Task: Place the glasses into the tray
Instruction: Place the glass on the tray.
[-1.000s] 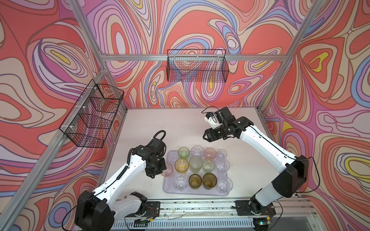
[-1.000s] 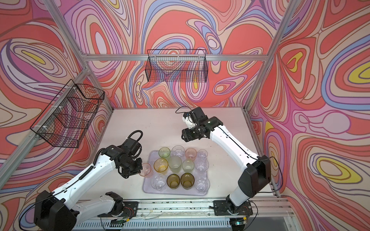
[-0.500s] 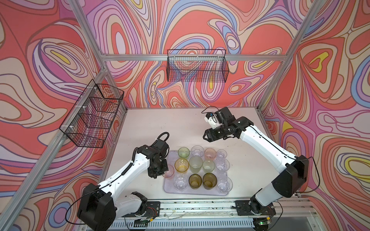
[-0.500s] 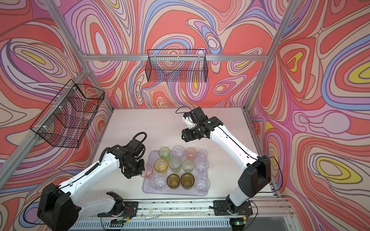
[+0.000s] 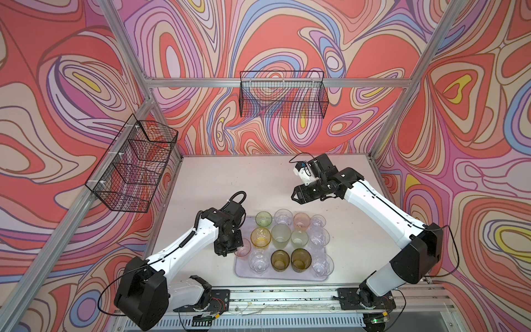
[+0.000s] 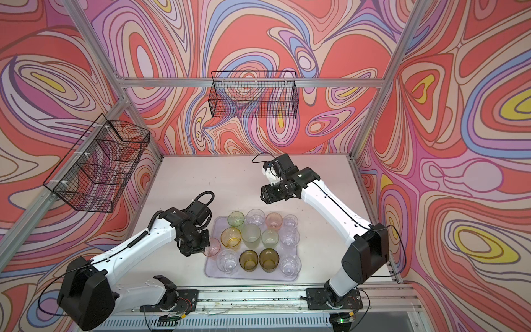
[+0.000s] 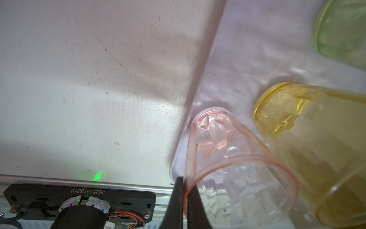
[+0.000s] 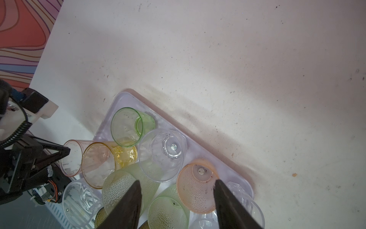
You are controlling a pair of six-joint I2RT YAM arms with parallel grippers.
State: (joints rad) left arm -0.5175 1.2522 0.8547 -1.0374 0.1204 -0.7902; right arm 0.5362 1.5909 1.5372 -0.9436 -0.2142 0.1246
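My desk (image 5: 230, 178) is a pale, off-white board, scuffed and flecked with dark specks. Directly on it lies the pale lilac tray (image 5: 283, 276), flat, toward six o'clock, its long side along the near edge.

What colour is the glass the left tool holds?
Pink glass; left wrist view shows it best.

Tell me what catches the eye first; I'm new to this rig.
The loud swirling walls strike first, then the cluster of coloured glasses filling the lilac tray at the front of the table. The left pincer pinches a pink glass by its rim at the tray's edge, while the right pincer hangs open beyond the tray.
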